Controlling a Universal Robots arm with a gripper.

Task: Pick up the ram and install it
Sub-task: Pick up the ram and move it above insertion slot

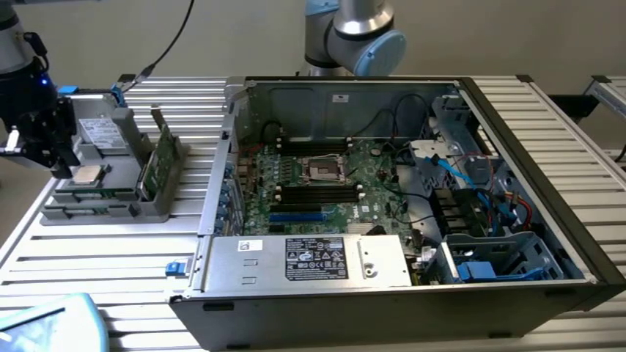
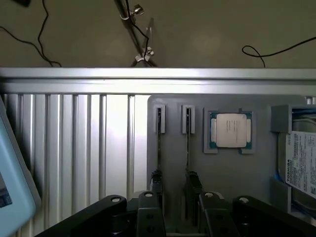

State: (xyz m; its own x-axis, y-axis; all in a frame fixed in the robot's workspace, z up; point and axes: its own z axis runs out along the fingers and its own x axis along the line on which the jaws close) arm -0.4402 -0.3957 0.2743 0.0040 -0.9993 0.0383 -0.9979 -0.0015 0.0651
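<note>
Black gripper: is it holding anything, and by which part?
Nothing is held; the black gripper stands open above the grey plastic holder.

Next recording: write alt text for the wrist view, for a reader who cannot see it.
An open black gripper hangs over a grey plastic parts holder on a ribbed aluminium table. The holder carries two thin ram sticks seen edge-on, a square silver processor and a white-labelled hard drive.

A robotics lab: an open computer case [image 1: 372,323] sits on a slatted aluminium desk [image 1: 98,257], a robot arm [image 1: 357,33] behind it.
</note>
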